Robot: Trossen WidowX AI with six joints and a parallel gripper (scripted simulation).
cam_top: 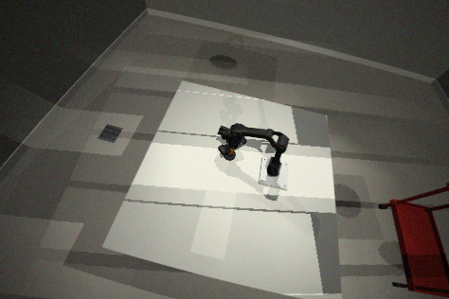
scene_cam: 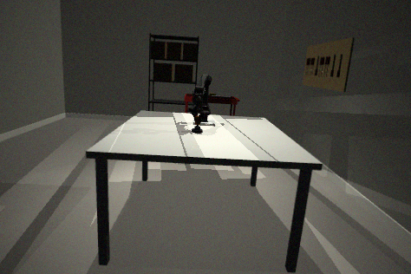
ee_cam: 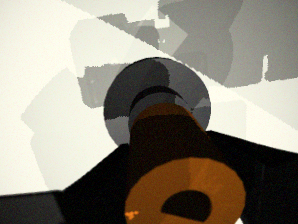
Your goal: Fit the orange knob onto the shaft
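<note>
In the wrist view, my gripper [cam_top: 230, 150] [scene_cam: 197, 118] [ee_cam: 167, 145] grips the orange knob [cam_top: 231, 151] [scene_cam: 198, 124] [ee_cam: 175, 135], a cylinder at lower centre, its near face showing a dark D-shaped hole, its lower edge cut off. Beyond it, at upper centre, lies the round grey pedestal [scene_cam: 197, 129] [ee_cam: 120, 95]. The knob hides the shaft; I cannot tell whether they touch.
</note>
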